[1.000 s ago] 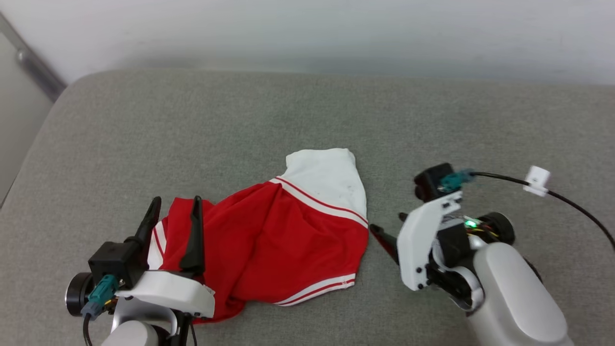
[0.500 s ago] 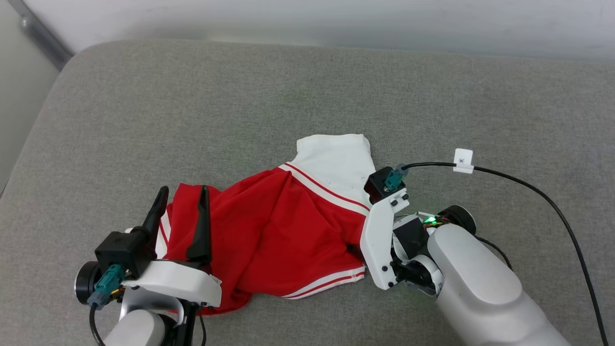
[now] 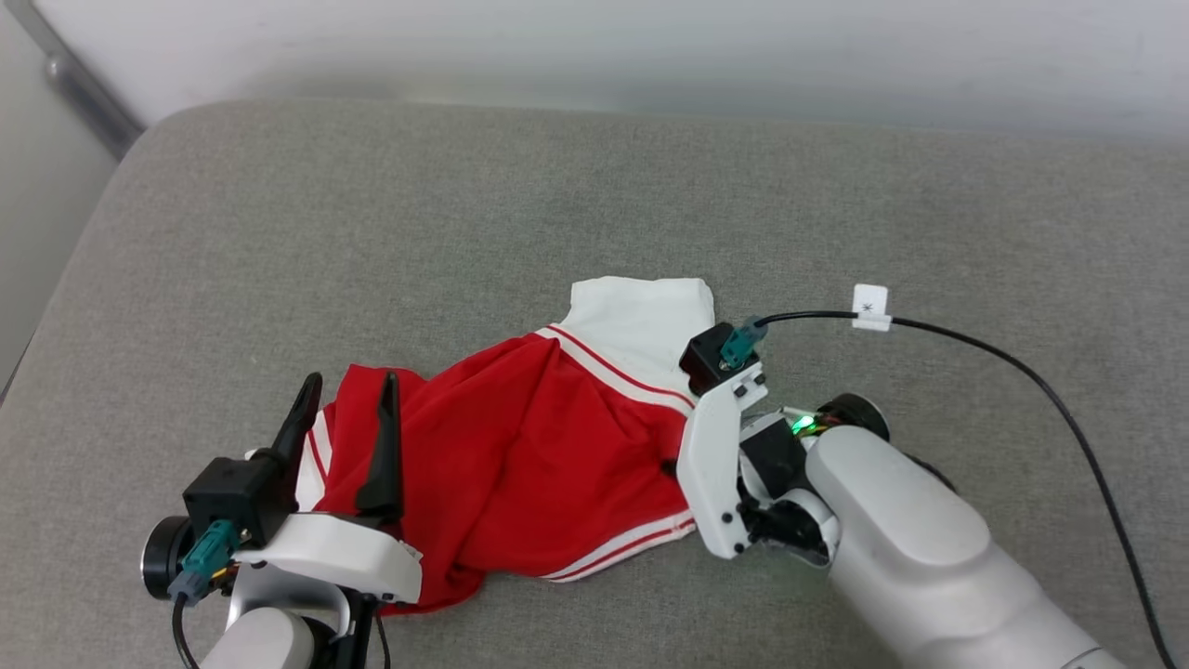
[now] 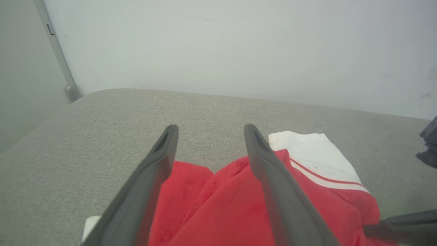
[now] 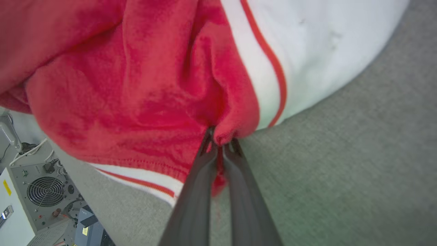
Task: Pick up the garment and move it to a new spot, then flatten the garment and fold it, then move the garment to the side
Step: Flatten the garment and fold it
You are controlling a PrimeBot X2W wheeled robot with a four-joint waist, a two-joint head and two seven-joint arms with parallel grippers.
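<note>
while the red sports jersey of thin fabric with a white short sleeve and red-and-white striped trim lies crumpled on the grey woven cushion, it sits toward the cushion's near edge, somewhat left of the middle, well apart from the far edge by the pale wall. its white sleeve points toward the far edge, and a striped hem runs along its near right side. no lettering shows on the folds facing up.

the right gripper reaches in from the garment's right side. its two dark fingers are pressed together on a small bunched fold of red cloth, just beside the place where red meets the striped band of the sleeve, and a strip of red shows between the fingers below the tips. in the head view the white wrist plate hides most of these fingers.

the left gripper is at the garment's left end with its fingers spread apart and nothing between them. one finger lies over red cloth, the other over the left edge with its white stripes; they are held above the fabric without touching it.

a black cable with a white tag arcs from the right wrist over the cushion's right part. beyond the cushion's edge, the right wrist view shows a pale computer case with a round fan grille.
</note>
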